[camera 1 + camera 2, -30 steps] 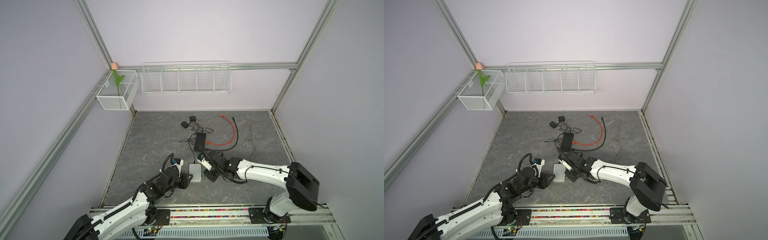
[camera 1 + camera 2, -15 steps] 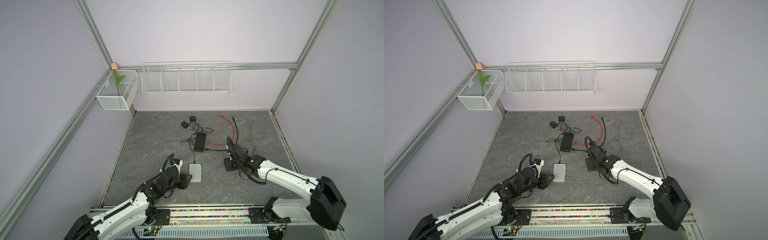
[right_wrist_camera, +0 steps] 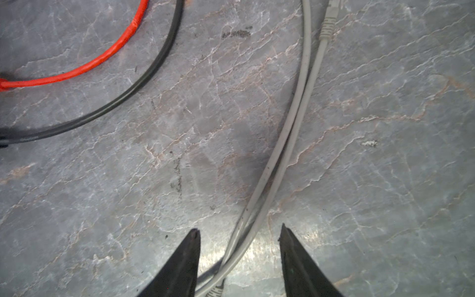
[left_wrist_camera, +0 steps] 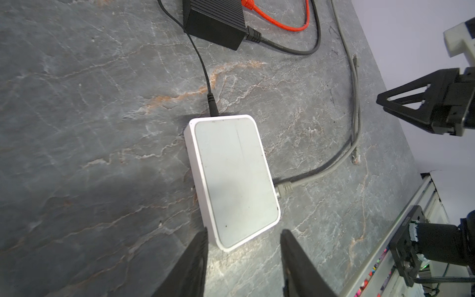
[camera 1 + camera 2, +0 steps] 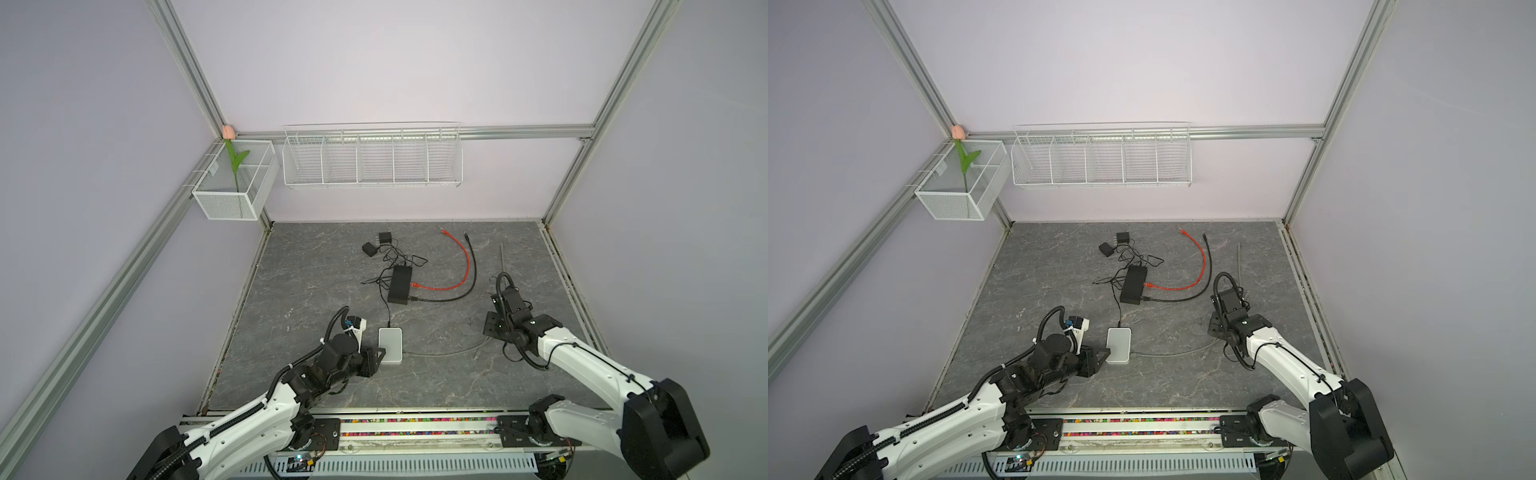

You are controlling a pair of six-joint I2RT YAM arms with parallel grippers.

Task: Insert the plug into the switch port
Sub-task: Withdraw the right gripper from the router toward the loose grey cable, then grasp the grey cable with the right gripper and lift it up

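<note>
Left pincer half open round the end of the switch, can't tell if it's gripping. Right pincer open and empty, grey cable running between its tips.

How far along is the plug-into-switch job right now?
Done, apparently: a grey plug sits in a side port of the white switch. In hand: the left gripper, jaws bracketing the switch's end, contact unclear; the right gripper, jaws open over loose grey cables, holding nothing. Left: probably closing the right gripper at the loose grey cables.
</note>
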